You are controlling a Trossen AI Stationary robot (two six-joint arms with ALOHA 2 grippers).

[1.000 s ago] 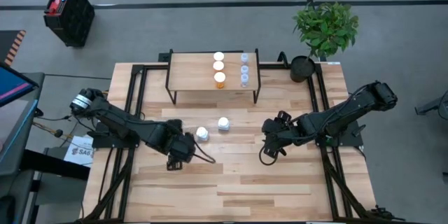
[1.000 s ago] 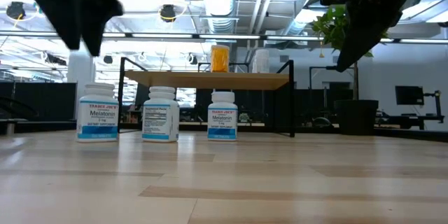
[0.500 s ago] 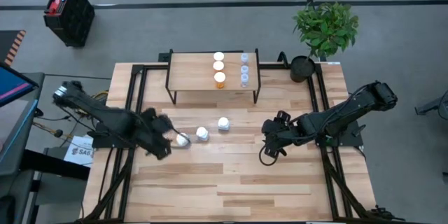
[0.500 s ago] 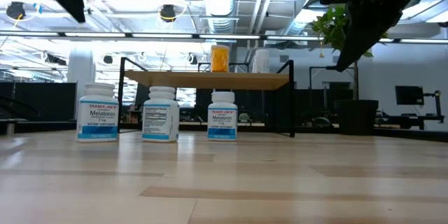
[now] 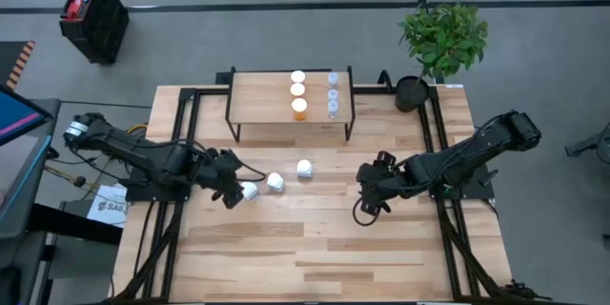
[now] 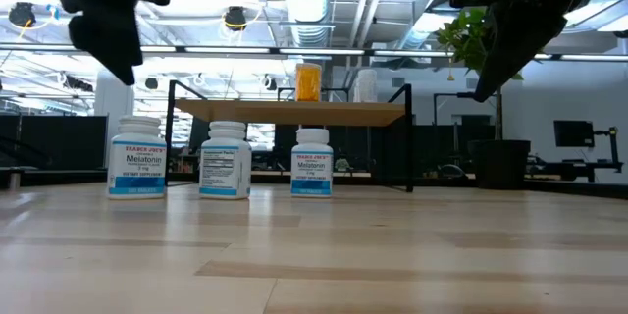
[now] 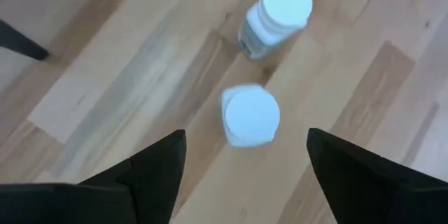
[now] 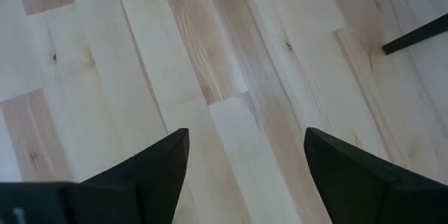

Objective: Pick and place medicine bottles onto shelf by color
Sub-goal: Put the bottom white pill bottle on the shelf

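Three white bottles with white caps stand upright on the table: a left one, a middle one and a right one. My left gripper is open and points down above the left bottle, one finger on each side of its cap, touching nothing. The shelf at the far middle carries three orange bottles with white caps and three clear bluish ones. My right gripper is open and empty over bare table.
A potted plant stands at the table's far right corner. Bare wood lies along the table's near half. A black crate sits on the floor beyond the far left corner.
My left gripper has swung toward the table's left edge and up, then come back right and down over the left white bottle. The three bottles on the table have stayed where they were.
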